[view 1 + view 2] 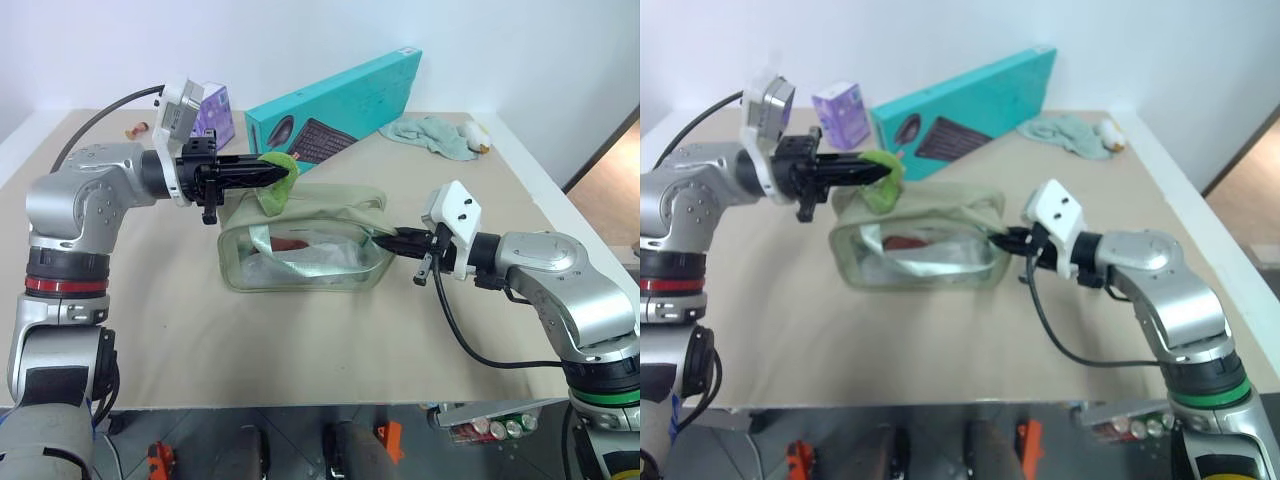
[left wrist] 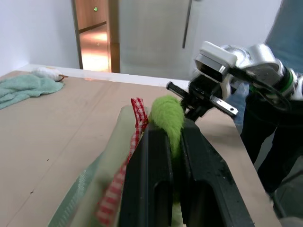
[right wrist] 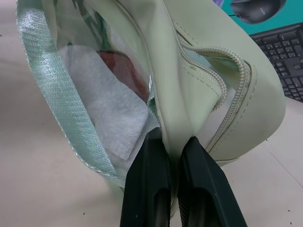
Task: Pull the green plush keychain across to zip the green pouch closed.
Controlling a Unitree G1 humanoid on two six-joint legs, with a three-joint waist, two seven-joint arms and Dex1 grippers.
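The green pouch (image 1: 305, 245) lies in the middle of the table, boxy, pale olive with clear sides, its top zipper (image 3: 227, 90) gaping open. Over the pouch's left end hangs the green plush keychain (image 1: 278, 180), a fuzzy lime ring, with my left gripper (image 1: 288, 173) shut on it and pointing level towards the right. In the left wrist view the plush (image 2: 168, 120) sits pinched between the black fingers, beside a red checked ribbon (image 2: 137, 113). My right gripper (image 1: 385, 240) is shut on the pouch's right end fabric (image 3: 177, 123), reaching in from the right.
A long teal keyboard box (image 1: 335, 105) leans across the back of the table. A purple carton (image 1: 215, 115) stands behind my left arm. A pale teal cloth (image 1: 432, 133) and a small white toy (image 1: 477, 135) lie at the back right. The table's right edge runs near my right arm.
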